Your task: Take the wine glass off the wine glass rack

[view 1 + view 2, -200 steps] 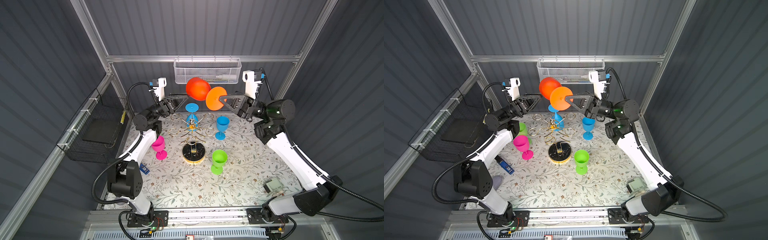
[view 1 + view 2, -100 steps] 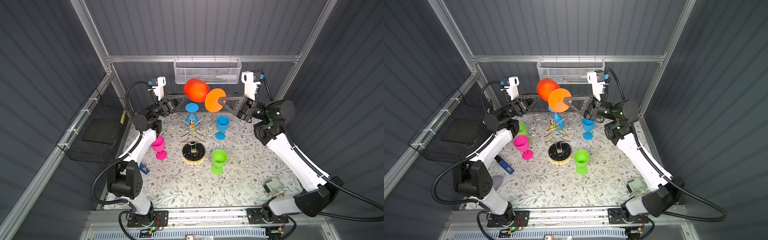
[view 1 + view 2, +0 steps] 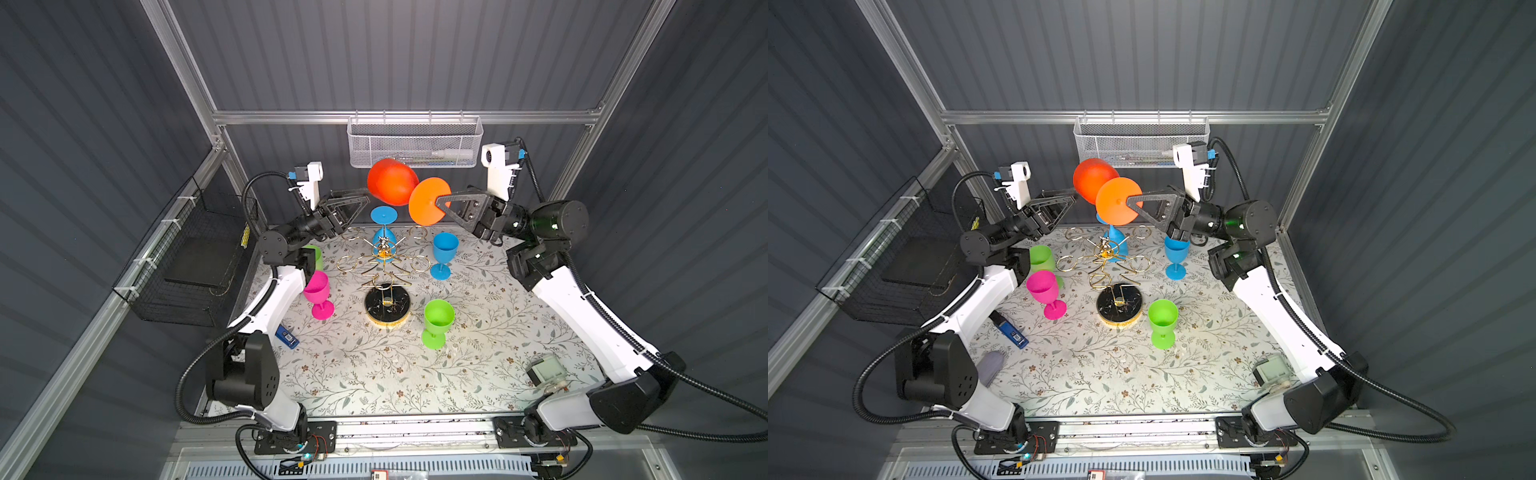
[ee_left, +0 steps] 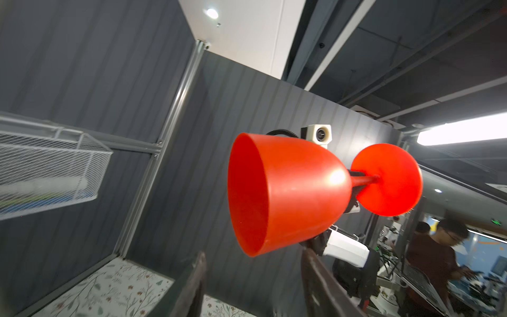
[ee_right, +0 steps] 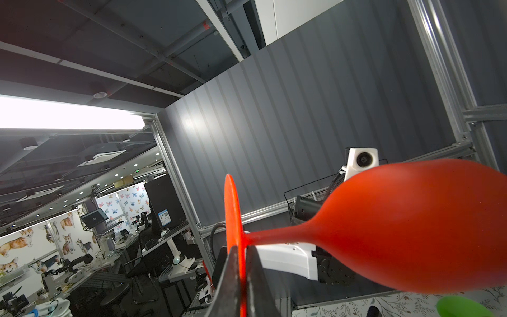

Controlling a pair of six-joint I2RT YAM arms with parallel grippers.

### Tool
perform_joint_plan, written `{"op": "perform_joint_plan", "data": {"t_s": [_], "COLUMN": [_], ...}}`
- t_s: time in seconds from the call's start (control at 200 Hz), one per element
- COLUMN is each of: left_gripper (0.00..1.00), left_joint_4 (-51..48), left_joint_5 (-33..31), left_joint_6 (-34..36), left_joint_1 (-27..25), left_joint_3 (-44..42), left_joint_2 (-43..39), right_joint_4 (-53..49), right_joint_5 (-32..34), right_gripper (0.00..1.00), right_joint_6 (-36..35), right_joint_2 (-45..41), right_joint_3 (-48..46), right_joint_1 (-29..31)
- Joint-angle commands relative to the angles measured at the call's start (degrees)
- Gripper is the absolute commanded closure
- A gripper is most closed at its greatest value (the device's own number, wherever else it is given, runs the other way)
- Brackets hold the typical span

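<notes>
The orange wine glass [image 3: 392,182] is off the rack [image 3: 387,291] and hangs in the air on its side, above the back of the rack and in front of the mesh basket [image 3: 415,143] on the rear wall. The right hand [image 3: 439,203] pinches the rim of the glass's flat foot [image 3: 424,205], its fingers [image 5: 231,274] closed tight on the disc. The left hand [image 3: 365,195] sits at the bowl end with its fingers [image 4: 196,277] part open. The bowl lies just beyond their tips; there is nothing between them.

The rack stands in the middle of the flowered worktop [image 3: 478,353] with one blue glass [image 3: 383,232] hanging upside down on its far side. Another blue glass [image 3: 444,253], a green glass [image 3: 438,322] and a pink glass [image 3: 318,293] stand upright around it.
</notes>
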Motion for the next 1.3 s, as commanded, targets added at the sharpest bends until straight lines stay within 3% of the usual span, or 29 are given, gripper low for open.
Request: {"op": "perform_joint_plan", "data": {"t_s": [0.0,0.06,0.12,0.245,0.425,0.62,0.995,1.296], "left_gripper": [0.39,0.39,0.37,0.35,0.34,0.31,0.23,0.19], "left_joint_4": [-30.80,-47.39,-55.01,-59.01,-54.52,-44.16,-43.84,-44.38], "left_joint_5": [-3.30,-8.74,-12.60,-15.52,-17.06,-17.71,-18.05,-22.30], "left_joint_6": [35.87,53.89,64.36,74.41,86.54,92.60,98.84,102.80], "left_joint_1": [-0.70,-2.58,-4.18,-4.52,-5.74,-6.63,-8.47,-11.86], "left_joint_3": [-0.77,0.22,1.37,2.50,-2.36,-7.41,-4.21,-2.29], "left_joint_2": [-9.78,-13.28,-14.73,-15.12,-17.10,-17.88,-15.49,-13.37], "right_joint_4": [-0.14,-1.49,-3.21,-5.92,-6.15,-7.83,-7.96,-8.26], "right_joint_5": [-0.78,-0.72,-0.78,-1.43,-1.94,-2.19,-2.54,-2.63], "right_gripper": [1.00,1.00,1.00,1.00,1.00,1.00,1.00,1.00], "right_joint_6": [0.14,0.13,0.14,0.13,0.23,0.38,0.36,0.49], "right_joint_2": [-0.70,-0.41,-0.06,1.30,2.26,3.30,3.73,4.35], "right_joint_3": [0.89,1.16,1.34,1.74,2.03,2.69,2.13,1.79], "right_joint_1": [-0.57,-0.84,-1.10,-1.55,-1.55,-1.54,-0.55,1.12]}}
